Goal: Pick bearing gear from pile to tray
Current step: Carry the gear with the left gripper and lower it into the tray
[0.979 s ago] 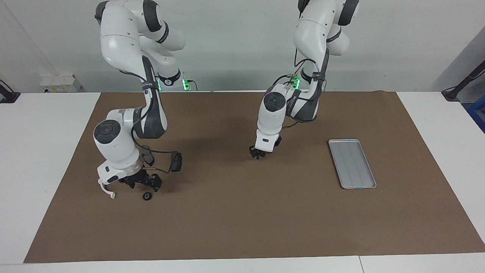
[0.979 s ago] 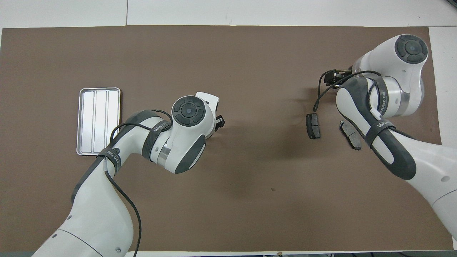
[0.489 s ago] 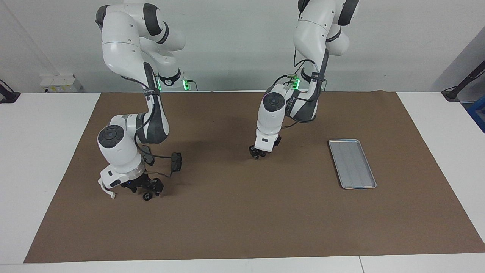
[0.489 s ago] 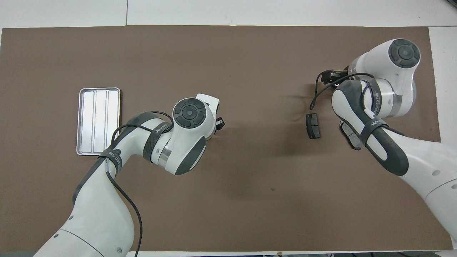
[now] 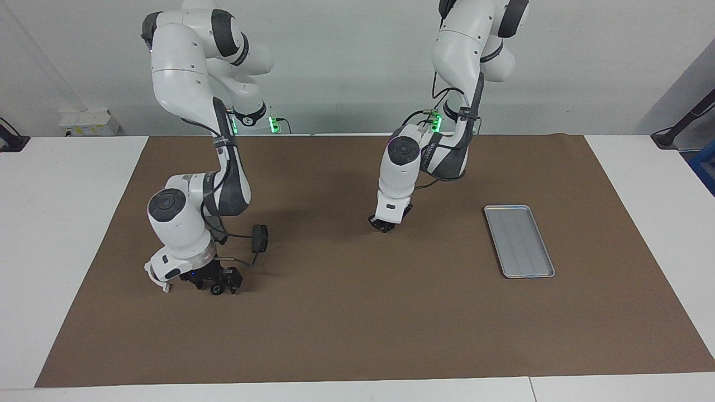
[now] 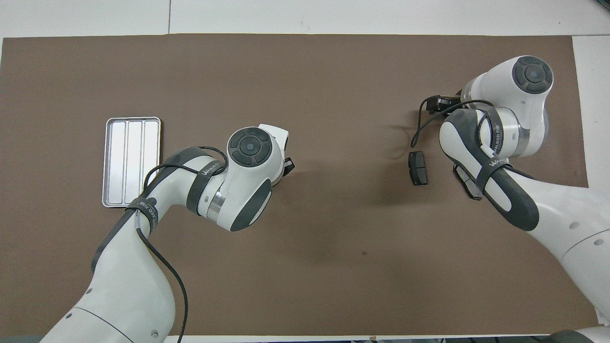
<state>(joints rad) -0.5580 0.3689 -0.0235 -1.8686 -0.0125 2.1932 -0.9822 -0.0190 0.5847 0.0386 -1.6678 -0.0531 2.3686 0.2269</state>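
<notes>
The pile lies at the right arm's end of the brown mat. It holds a dark brake pad, a second brake pad half hidden under the right arm, a white curved bracket and a small black round gear. My right gripper is low on the mat, open, with its fingers on either side of the gear. My left gripper is moving low over the middle of the mat. The silver tray lies empty at the left arm's end.
A black cable loops from the right wrist down beside the brake pad. The brown mat covers most of the white table.
My right gripper has come down from above the black gear until its fingers stand around it on the mat. My left gripper has shifted only slightly.
</notes>
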